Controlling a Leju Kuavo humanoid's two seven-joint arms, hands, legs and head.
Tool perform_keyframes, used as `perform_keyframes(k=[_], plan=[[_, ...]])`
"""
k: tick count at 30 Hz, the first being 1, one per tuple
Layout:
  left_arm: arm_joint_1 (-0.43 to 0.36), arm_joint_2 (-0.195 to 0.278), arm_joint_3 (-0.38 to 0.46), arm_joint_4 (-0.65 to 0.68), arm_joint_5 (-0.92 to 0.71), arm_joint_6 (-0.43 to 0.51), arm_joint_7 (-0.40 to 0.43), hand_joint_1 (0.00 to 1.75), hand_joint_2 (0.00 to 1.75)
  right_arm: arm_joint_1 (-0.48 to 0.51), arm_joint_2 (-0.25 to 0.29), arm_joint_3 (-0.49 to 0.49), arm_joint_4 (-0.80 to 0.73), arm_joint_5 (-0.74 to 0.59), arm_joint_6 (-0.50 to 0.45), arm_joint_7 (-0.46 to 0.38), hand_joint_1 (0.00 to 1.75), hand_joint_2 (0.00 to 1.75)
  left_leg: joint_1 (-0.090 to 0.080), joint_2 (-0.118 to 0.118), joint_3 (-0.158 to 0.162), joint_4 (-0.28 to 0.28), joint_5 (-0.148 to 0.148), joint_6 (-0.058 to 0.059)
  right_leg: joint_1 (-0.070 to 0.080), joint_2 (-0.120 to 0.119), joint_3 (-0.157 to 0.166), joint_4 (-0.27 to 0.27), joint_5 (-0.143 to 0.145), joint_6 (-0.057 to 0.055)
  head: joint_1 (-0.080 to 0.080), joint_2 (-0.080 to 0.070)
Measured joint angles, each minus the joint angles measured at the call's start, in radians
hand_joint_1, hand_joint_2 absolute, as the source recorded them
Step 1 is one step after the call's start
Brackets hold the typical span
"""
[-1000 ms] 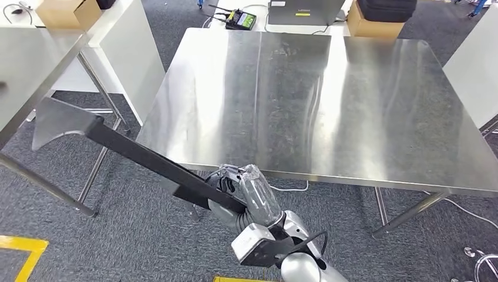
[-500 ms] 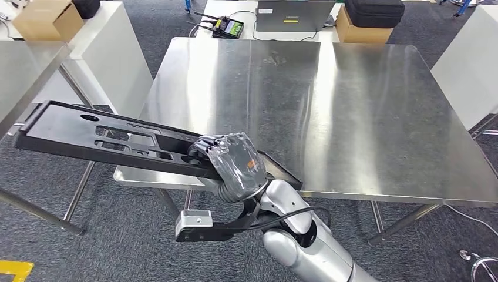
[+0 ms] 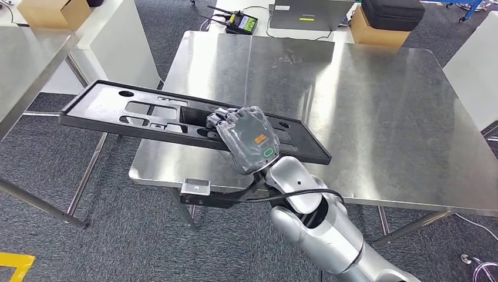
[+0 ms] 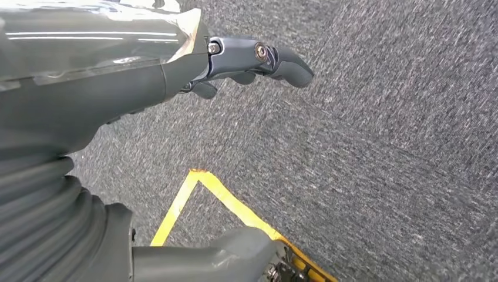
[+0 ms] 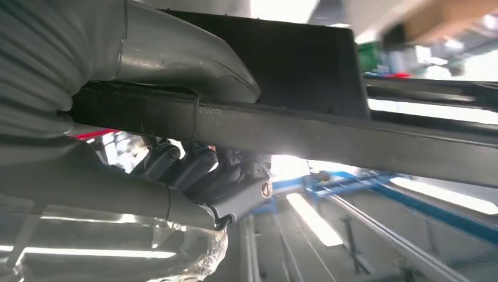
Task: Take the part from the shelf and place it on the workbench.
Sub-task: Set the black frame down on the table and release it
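Broadly, by size:

Workbench: the steel workbench (image 3: 376,111) takes up most of the head view, its top shiny and streaked with reflections.

Part: a long, flat black part (image 3: 147,114) with several cut-outs lies nearly level across the workbench's near left corner. One end is over the steel top and the other reaches well past the left edge, above the grey carpet (image 3: 117,235). Whether its underside touches the steel cannot be told. In the right wrist view the part (image 5: 329,141) crosses the picture as a dark bar.

Right arm and hand: the silver arm comes in from below, and the right hand (image 3: 246,138), wrapped in clear film, grips the part at its near long edge, roughly at mid-length. In the right wrist view the right hand (image 5: 194,141) has its thick thumb on one face of the part and the darker fingers (image 5: 199,170) curled against the other, clamping it.

Left hand: the left hand (image 4: 176,70) hangs over the carpet, its dark fingers (image 4: 270,59) stretched out, holding nothing. A yellow floor line (image 4: 235,205) runs beneath it.

Side table: a second steel table (image 3: 29,64) stands to the left.

Far edge: a cardboard box (image 3: 379,32) with a black case (image 3: 392,12) on it, a laptop (image 3: 311,14) and a small handheld device (image 3: 242,23) sit beyond the workbench.
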Motion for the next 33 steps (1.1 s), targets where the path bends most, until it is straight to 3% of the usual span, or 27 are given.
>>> perform_keyframes(k=[3, 6, 10, 15, 19, 28, 33], plan=[[-0.006, 0.003, 0.003, 0.003, 0.000, -0.028, 0.008, 0.00, 1.75, -0.044, -0.007, -0.015, 0.012, 0.036, 0.048, 0.079, 1.75, 1.75, -0.002, 0.000, 0.000, 0.000, 0.000, 0.005, -0.002, 0.000, -0.007, -0.001, 0.000, 0.014, 0.000, 0.000], [-0.008, 0.010, 0.013, 0.005, 0.000, -0.058, 0.014, 0.00, 1.75, -0.058, -0.025, -0.065, 0.038, 0.083, 0.045, 0.126, 1.75, 1.75, -0.001, 0.000, 0.001, 0.000, 0.000, 0.007, -0.003, -0.001, -0.009, -0.001, 0.001, 0.018, 0.000, 0.000], [-0.008, 0.016, 0.037, 0.018, 0.000, -0.092, 0.004, 0.00, 1.75, -0.002, -0.072, -0.201, 0.090, 0.180, -0.005, 0.166, 1.75, 1.75, -0.001, -0.004, 0.001, 0.000, 0.002, 0.008, -0.002, -0.004, -0.007, -0.001, 0.002, 0.020, 0.000, 0.000], [-0.010, 0.021, 0.054, 0.035, 0.000, -0.127, -0.008, 0.00, 1.75, 0.057, -0.123, -0.394, 0.182, 0.301, -0.084, 0.164, 1.75, 1.75, -0.001, -0.003, -0.001, 0.001, 0.003, 0.009, -0.002, -0.003, 0.000, -0.001, 0.004, 0.023, -0.001, 0.000], [-0.016, 0.028, 0.058, 0.039, 0.000, -0.135, -0.009, 0.00, 1.75, 0.030, -0.145, -0.500, 0.298, 0.327, -0.126, 0.128, 1.75, 1.75, -0.001, -0.003, -0.001, 0.000, 0.003, 0.009, -0.001, -0.003, 0.000, -0.001, 0.004, 0.023, 0.000, 0.000], [-0.021, 0.032, 0.058, 0.039, 0.000, -0.128, -0.015, 0.00, 1.75, -0.007, -0.145, -0.550, 0.426, 0.339, -0.157, 0.092, 1.75, 1.75, 0.000, -0.003, -0.001, 0.000, 0.003, 0.009, 0.000, -0.004, 0.000, 0.000, 0.004, 0.023, 0.000, 0.000], [-0.027, 0.032, 0.058, 0.038, 0.000, -0.111, -0.011, 0.00, 1.75, -0.074, -0.114, -0.533, 0.504, 0.360, -0.192, 0.046, 1.75, 1.75, 0.000, -0.002, -0.001, 0.000, 0.003, 0.009, 0.000, -0.003, 0.001, 0.000, 0.004, 0.023, 0.000, 0.000]])
